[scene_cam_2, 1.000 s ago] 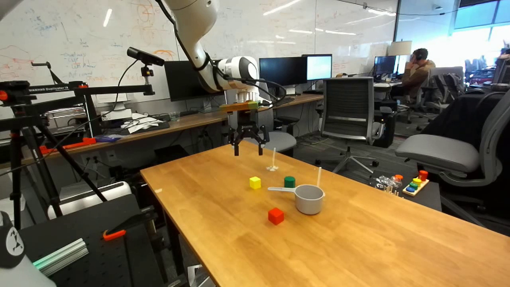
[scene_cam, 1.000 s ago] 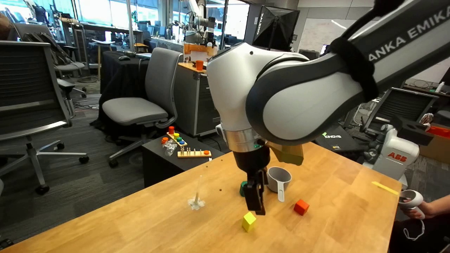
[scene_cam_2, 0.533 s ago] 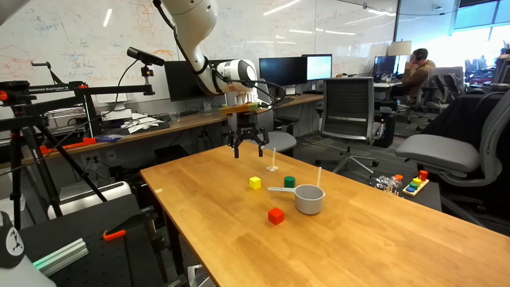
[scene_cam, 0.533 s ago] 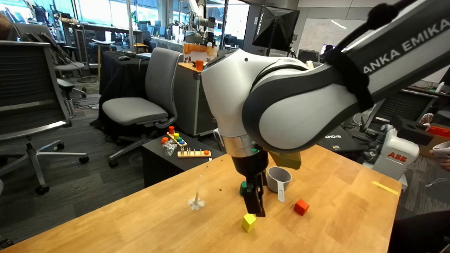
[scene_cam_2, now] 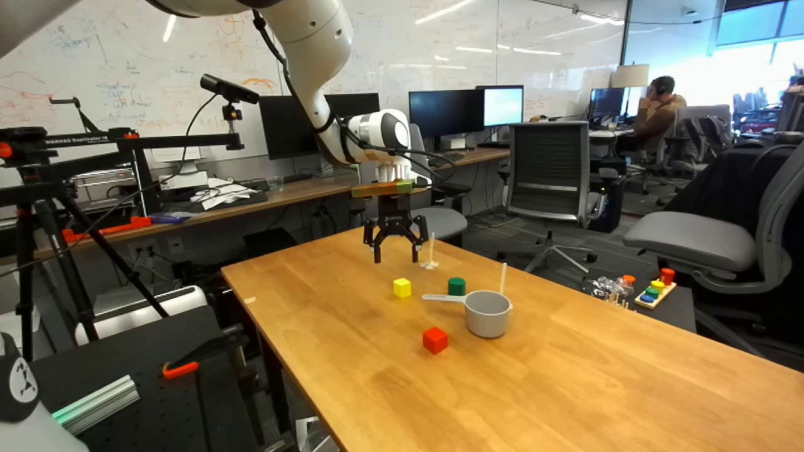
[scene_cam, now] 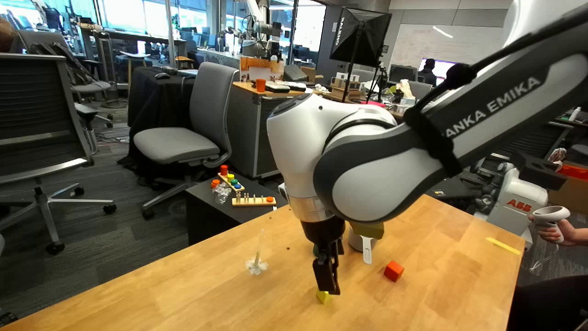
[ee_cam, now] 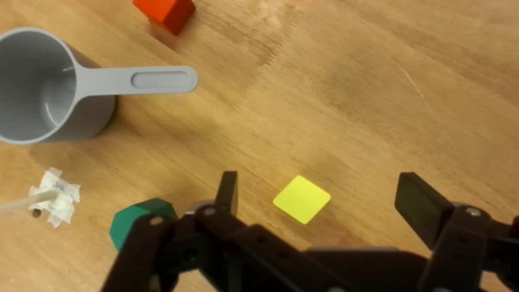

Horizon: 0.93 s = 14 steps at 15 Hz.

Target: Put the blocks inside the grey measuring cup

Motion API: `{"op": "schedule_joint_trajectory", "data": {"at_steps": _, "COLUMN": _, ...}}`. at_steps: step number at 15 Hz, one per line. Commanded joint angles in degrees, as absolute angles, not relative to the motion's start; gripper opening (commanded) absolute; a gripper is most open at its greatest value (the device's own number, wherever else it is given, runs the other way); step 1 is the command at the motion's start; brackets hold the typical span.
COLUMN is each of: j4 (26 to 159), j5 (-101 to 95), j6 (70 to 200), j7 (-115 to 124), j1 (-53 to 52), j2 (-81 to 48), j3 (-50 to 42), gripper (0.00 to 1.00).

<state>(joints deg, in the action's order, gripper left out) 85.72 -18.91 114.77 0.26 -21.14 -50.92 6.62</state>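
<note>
The yellow block [ee_cam: 302, 199] lies on the table between my open fingers in the wrist view, nearer the left one; it also shows in an exterior view [scene_cam_2: 402, 288]. My gripper [ee_cam: 318, 184] is open and empty, above the table; it also shows in an exterior view [scene_cam_2: 396, 254]. The green block [ee_cam: 125, 221] sits left of the gripper, partly hidden by it. The red block [ee_cam: 168, 14] lies near the cup's handle; it shows in both exterior views [scene_cam: 393, 271] [scene_cam_2: 435, 340]. The grey measuring cup [ee_cam: 91, 117] stands upright at left, handle pointing toward the blocks' side [scene_cam_2: 487, 321].
A thin pale stick [scene_cam_2: 431, 248] stands taped to the table, and another [scene_cam_2: 503, 279] stands behind the cup. Tape at a stick's base shows in the wrist view [ee_cam: 61, 205]. A black stand [scene_cam: 202, 216] with peg toys is beside the table.
The arm and gripper have come lower, toward the yellow block, and now cover more of it in an exterior view. The gripper stays open. The blocks and cup have not moved.
</note>
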Motion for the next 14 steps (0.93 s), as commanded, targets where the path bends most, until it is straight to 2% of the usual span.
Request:
{"op": "schedule_joint_trajectory", "data": {"at_steps": 1, "j4": 79.8, "j5": -19.1, "j6": 115.7, "j7": -1.8, "j1": -20.8, "j2": -56.8, "j3": 5.7, "gripper": 1.00}}
{"op": "schedule_joint_trajectory", "data": {"at_steps": 14, "j4": 73.3, "j5": -17.8, "j6": 117.6, "j7": -0.1, "j1": -21.7, "j2": -63.1, "j3": 5.3, "gripper": 1.00}}
